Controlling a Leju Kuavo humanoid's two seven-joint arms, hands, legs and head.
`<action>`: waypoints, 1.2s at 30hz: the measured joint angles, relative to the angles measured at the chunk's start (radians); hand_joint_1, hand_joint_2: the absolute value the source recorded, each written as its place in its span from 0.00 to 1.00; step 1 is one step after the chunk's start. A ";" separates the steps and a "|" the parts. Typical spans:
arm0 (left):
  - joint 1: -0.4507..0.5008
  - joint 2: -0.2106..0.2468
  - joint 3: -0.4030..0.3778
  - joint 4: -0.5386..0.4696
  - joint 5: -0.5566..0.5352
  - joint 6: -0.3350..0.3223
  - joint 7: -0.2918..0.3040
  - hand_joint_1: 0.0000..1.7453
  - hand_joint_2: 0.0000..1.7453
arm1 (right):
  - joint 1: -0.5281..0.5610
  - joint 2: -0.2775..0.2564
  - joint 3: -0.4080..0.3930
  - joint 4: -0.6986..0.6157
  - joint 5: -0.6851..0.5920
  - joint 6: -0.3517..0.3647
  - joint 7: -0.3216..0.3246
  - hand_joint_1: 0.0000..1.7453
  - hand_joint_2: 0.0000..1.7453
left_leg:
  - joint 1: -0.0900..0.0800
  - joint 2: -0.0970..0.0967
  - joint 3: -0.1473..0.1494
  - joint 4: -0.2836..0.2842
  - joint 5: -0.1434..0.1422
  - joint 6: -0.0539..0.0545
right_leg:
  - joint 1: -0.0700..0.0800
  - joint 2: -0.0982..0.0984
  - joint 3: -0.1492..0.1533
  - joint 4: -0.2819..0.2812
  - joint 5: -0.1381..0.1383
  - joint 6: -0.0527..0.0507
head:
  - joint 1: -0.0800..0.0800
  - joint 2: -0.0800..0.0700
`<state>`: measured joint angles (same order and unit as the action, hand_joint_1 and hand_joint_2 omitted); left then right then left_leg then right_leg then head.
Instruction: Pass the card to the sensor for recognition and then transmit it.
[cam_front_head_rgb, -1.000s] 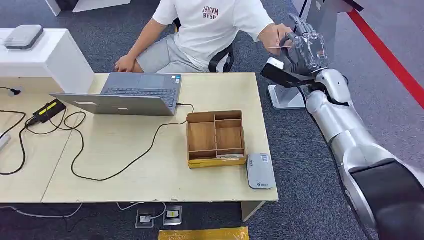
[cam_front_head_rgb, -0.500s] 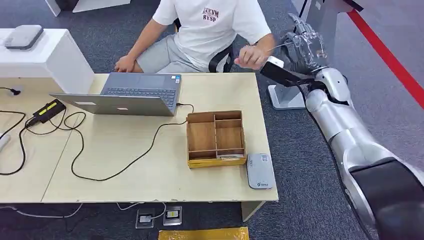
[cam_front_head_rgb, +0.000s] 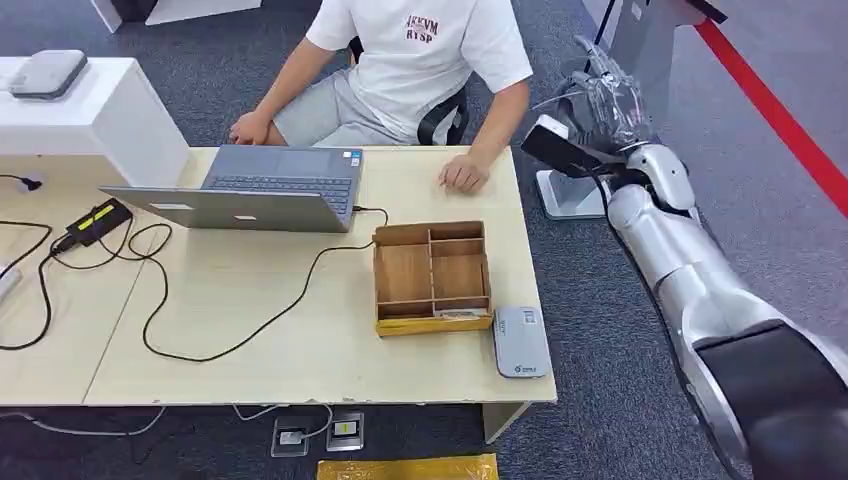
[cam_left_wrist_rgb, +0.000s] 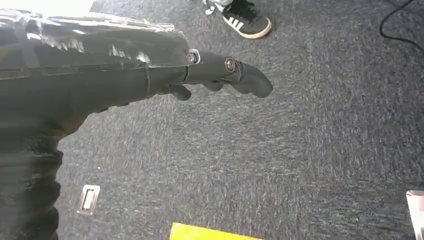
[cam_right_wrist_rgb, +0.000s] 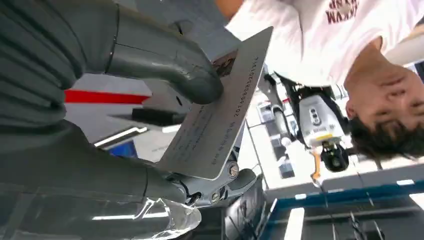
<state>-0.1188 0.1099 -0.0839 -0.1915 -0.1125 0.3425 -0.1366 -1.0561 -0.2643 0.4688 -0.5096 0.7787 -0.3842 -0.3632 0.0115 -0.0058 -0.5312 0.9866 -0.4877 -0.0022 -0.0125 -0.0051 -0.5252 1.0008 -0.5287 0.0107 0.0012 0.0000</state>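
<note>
Pinching the card (cam_right_wrist_rgb: 220, 107) between thumb and fingers, my right hand (cam_front_head_rgb: 600, 95) holds it raised beyond the far right corner of the tabletop (cam_front_head_rgb: 300, 330), well apart from the grey sensor (cam_front_head_rgb: 520, 341) lying at the near right edge beside the wooden tray (cam_front_head_rgb: 433, 278). The grip takes one end of the card; most of it stands free, so I judge a fast swing down could twist it loose onto the carpet. The tray wall stands just beside the sensor and could catch my fingers on approach. The person's hand (cam_front_head_rgb: 463, 176) rests on the tabletop near my path. My left hand (cam_left_wrist_rgb: 220, 75) hangs over the floor, fingers loosely apart, holding nothing.
</note>
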 joint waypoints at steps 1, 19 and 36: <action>0.000 0.000 0.000 0.000 0.004 0.002 0.000 0.00 1.00 | 0.017 -0.005 0.000 -0.002 -0.010 0.001 0.003 1.00 1.00 | 0.000 0.000 0.000 0.000 0.000 0.000 | 0.000 0.000 0.000 0.000 0.000 0.000 | 0.000 0.000; 0.002 0.005 0.000 0.000 0.021 0.005 0.021 0.00 1.00 | 0.223 -0.114 -0.025 -0.092 -0.084 0.037 0.052 1.00 1.00 | 0.000 0.002 -0.001 0.001 0.000 0.000 | 0.000 0.001 0.000 0.000 0.000 0.000 | 0.000 0.000; 0.002 0.007 0.000 0.000 0.032 0.009 0.021 0.00 1.00 | 0.328 -0.169 -0.046 -0.195 -0.108 0.125 0.100 1.00 1.00 | 0.000 0.002 0.000 0.001 0.000 0.000 | 0.000 0.001 0.000 0.001 0.000 0.000 | 0.000 0.000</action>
<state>-0.1173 0.1171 -0.0839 -0.1915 -0.0805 0.3517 -0.1160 -0.7277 -0.4329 0.4227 -0.7045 0.6703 -0.2590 -0.2636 0.0114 -0.0040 -0.5314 0.9871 -0.4879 -0.0023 -0.0127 -0.0037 -0.5255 1.0013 -0.5286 0.0108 0.0008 0.0000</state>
